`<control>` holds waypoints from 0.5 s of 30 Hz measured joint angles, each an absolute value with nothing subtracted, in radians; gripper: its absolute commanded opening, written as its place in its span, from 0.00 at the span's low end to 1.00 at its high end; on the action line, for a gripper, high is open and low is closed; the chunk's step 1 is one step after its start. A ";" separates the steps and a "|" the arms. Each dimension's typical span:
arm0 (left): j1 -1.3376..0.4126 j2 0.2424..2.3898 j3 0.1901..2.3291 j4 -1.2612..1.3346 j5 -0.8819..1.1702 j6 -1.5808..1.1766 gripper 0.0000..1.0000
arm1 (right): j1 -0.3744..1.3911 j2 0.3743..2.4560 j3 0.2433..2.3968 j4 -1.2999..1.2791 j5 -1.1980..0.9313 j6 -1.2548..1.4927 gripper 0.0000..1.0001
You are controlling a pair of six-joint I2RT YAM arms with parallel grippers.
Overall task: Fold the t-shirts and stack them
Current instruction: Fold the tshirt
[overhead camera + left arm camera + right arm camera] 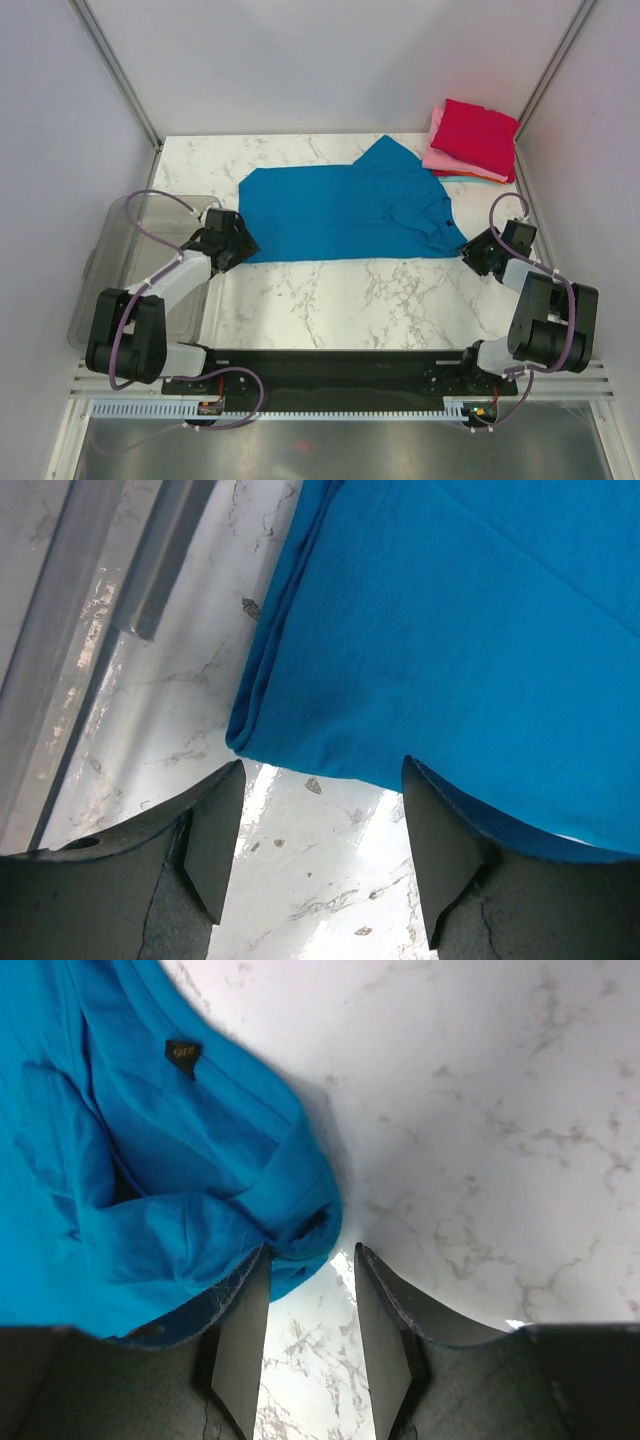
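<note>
The blue t-shirt (350,215) is spread across the middle of the table (340,300), doubled lengthwise, w/ the collar end at the right and one sleeve sticking out at the far side. The folded stack (478,135), red on top of pink, is placed at the far right corner, well apart from both arms.

The left gripper (323,767) is held low at the near left corner of the shirt. Its jaws are wide apart and nothing is between them; the folded edge lies just ahead of the tips. The right gripper (312,1252) is set at the near right corner, by the collar. Its jaws are approx. half apart, bare marble is seen in the gap, and the corner of the cloth reaches in between the fingertips, but nothing is gripped.

The cloth is judged thin, light and limp, i.e. it will sag and slide if taken by one layer. Both layers should be pinched together at each near corner, esp. at the bunched collar side.
</note>
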State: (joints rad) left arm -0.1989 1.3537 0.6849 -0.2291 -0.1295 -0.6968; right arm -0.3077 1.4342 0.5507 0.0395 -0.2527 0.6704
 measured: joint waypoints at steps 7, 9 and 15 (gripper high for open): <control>-0.199 1.354 0.667 -0.206 -0.130 -0.700 0.69 | -0.371 1.459 0.545 0.084 -0.324 0.671 0.47; -0.200 1.354 0.659 -0.196 -0.130 -0.702 0.69 | -0.371 1.465 0.545 0.095 -0.338 0.670 0.47; -0.205 1.378 0.643 -0.147 -0.130 -0.704 0.69 | -0.371 1.483 0.535 0.136 -0.383 0.678 0.45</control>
